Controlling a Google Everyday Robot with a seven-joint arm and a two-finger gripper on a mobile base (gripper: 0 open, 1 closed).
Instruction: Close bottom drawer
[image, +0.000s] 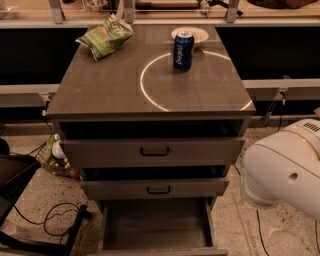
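Observation:
The bottom drawer (156, 225) of the grey cabinet (150, 95) is pulled far out. Its wide grey tray looks empty, and its low front edge (155, 252) lies at the bottom border of the view; its handle is out of view. The middle drawer (156, 188) and the top drawer (152, 151), each with a black handle, stand slightly out. A white rounded arm joint (285, 170) hangs at the right, beside the cabinet's lower right corner. My gripper is out of view.
On the cabinet top are a blue can (183, 51), a white plate (190, 34) and a green chip bag (105, 37). A black stand with cables (30, 220) is on the floor at the left. A cable (260, 232) runs at the right.

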